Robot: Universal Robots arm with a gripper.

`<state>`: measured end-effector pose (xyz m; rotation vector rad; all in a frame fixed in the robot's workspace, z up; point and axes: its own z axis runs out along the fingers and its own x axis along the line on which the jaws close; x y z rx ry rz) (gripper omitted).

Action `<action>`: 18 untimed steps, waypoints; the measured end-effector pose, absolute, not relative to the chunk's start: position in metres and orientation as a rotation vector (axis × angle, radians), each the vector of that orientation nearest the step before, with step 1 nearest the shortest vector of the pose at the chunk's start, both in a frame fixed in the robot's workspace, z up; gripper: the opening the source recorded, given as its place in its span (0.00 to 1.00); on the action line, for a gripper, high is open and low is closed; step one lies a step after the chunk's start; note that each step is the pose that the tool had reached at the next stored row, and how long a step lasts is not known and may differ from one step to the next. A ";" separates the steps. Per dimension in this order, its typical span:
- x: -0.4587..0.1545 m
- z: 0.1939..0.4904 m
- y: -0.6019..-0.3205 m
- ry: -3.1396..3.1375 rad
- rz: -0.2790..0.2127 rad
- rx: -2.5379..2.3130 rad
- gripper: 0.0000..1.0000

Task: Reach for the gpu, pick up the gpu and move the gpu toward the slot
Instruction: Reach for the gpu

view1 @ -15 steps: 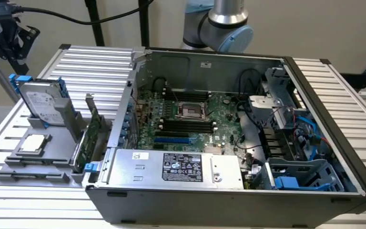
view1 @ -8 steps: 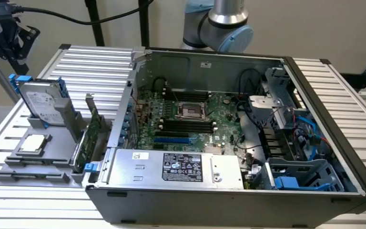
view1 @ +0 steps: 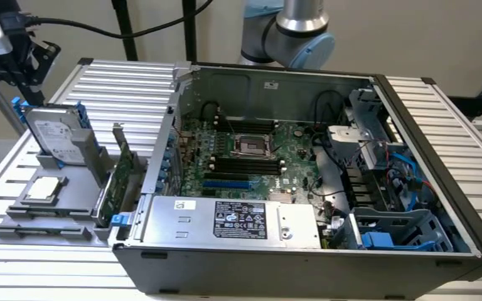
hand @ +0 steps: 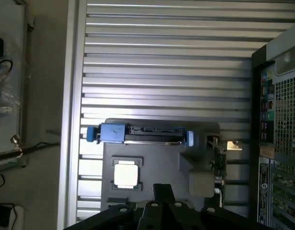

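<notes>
The step in hand looks to be the reach. The gpu (view1: pixel 123 174) stands on its long edge in the grey holder (view1: pixel 23 233) on the slatted table (view1: pixel 115 81). It sits at the side of the holder nearest the open computer case (view1: pixel 308 276).

The gripper (hand: pixel 163 203) hangs high above the holder, well apart from the gpu, with nothing seen in its grasp. It is closed.

In the wrist view the gpu (hand: pixel 217 165) shows as a thin strip just beside the case, off to one side of the gripper's line. A good reach would centre over that strip, square to its length. It would also keep clear of the case wall and of the gpu's 2 neighbours in the holder, the upright hard drive (view1: pixel 55 135) and the flat processor chip (view1: pixel 44 188).
</notes>
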<state>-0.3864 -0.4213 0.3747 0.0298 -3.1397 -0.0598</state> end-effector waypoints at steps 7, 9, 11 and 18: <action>-0.367 0.371 -0.441 -3.140 -0.060 0.030 0.11; -0.362 0.369 -0.446 -3.140 -0.060 0.030 0.11; -0.357 0.367 -0.450 -3.140 -0.060 0.030 0.11; -0.337 0.358 -0.463 -3.140 -0.060 0.030 0.11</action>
